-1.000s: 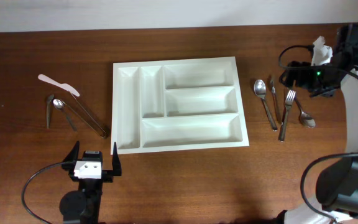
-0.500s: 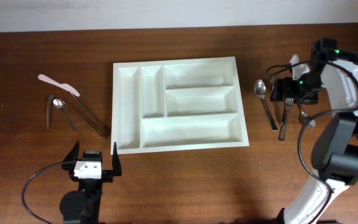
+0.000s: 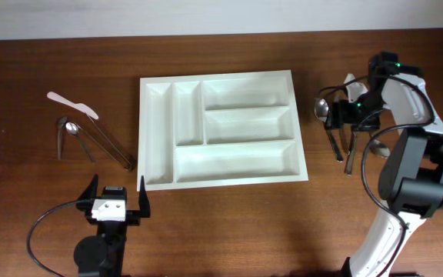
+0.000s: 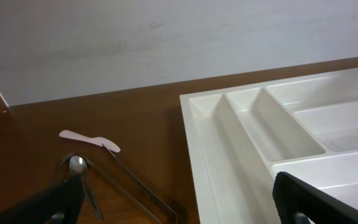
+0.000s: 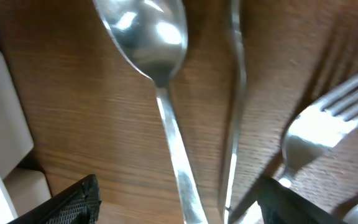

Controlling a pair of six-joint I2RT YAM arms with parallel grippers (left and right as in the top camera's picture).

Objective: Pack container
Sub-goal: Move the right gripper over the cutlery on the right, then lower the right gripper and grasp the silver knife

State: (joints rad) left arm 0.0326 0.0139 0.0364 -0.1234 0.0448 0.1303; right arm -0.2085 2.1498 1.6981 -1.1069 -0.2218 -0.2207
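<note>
We see a brown wooden table (image 3: 52,223) set against a pale wall (image 4: 166,37). The container (image 3: 204,123), a large white cutlery tray, lies flat near the table's middle. Two narrow upright compartments sit on its left and three long horizontal ones on its right, and all of them show bare white bottoms.

The right arm (image 3: 418,185) reaches in from the near right edge and curls over to the cutlery lying to the right of the tray. The right gripper (image 5: 179,202) hangs low over those pieces with its fingers wide apart and holds nothing. The handles of a large spoon (image 5: 148,31) and a table knife (image 5: 235,74) run between the fingers. A fork (image 5: 328,124) lies just beside them, and a smaller spoon (image 3: 380,148) lies farther right.

The left gripper (image 3: 118,194) rests at the near edge, in front of the tray's left corner. Its fingers are spread fully and it holds nothing.

Well to the left of the tray we find metal tongs (image 3: 106,146), a pale plastic utensil (image 3: 71,104) and a little spoon (image 3: 71,129).
</note>
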